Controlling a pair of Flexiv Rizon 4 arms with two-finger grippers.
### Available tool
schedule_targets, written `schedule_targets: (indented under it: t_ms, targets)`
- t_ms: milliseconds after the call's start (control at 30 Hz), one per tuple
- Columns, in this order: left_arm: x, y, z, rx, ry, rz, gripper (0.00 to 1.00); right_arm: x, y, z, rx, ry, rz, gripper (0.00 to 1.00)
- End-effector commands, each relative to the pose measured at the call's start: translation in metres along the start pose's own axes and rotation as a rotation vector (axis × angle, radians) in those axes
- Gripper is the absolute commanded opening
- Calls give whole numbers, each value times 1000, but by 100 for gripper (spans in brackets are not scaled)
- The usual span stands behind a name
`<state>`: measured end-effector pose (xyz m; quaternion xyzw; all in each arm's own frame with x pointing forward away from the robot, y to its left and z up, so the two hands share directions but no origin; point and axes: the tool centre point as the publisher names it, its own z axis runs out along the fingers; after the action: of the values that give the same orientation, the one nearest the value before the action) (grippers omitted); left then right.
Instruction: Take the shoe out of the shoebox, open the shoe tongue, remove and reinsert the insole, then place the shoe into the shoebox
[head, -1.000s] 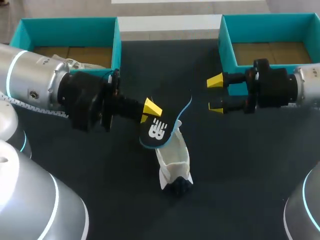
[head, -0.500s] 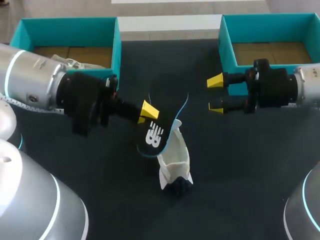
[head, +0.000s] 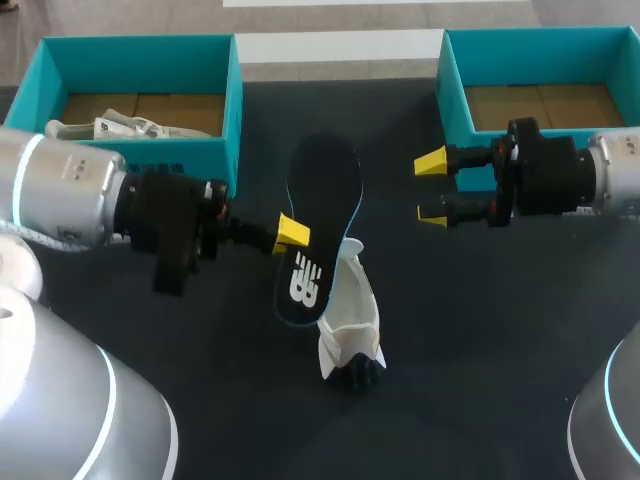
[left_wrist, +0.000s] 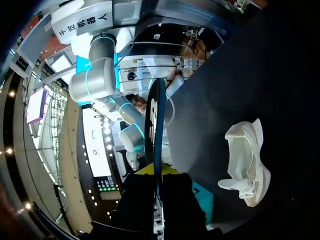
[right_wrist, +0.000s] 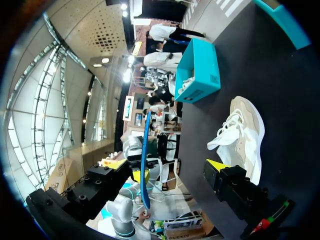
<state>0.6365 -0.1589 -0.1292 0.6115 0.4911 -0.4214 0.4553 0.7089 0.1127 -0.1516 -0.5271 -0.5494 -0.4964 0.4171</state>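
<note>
Insole (head: 318, 200): black, blue-edged, held above the table (head: 480, 330), pinched along one long edge by the left gripper (head: 290, 232).
Shoe (head: 350, 320): white, lying on the dark table at the insole's near end, forward of the left shoebox (head: 140, 45) and right shoebox (head: 540, 42).
Right gripper (head: 432, 188): fingers spread, holding nothing, hovering just before the right shoebox.

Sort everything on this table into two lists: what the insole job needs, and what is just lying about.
Job: black insole, shut in the left gripper; white shoe on the table; open right gripper; empty right shoebox, probably its box.
Lying about: left shoebox; the second shoe inside it.
</note>
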Motion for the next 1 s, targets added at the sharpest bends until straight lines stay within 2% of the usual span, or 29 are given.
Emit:
schedule_targets:
  t_ms: [33,467,667,733,767,800,1000]
  targets:
    - [13,1,18,-73,-23,5,0,2,-1,9,-2,23,2,100]
    - [21,21,56,-135,-52,17,0,7,-1,31,-3,48,17,100]
    - [21,31,70,-145,-58,5,0,9,0,40,21,61,16,100]
    - [20,34,74,-144,-57,5,0,9,1,42,32,66,12,73]
    - [21,36,76,-144,-57,5,0,9,1,43,32,66,12,64]
    - [21,37,78,-144,-55,6,0,9,2,44,33,67,11,51]
    - [22,41,85,-162,-48,4,0,8,3,49,40,82,10,46]
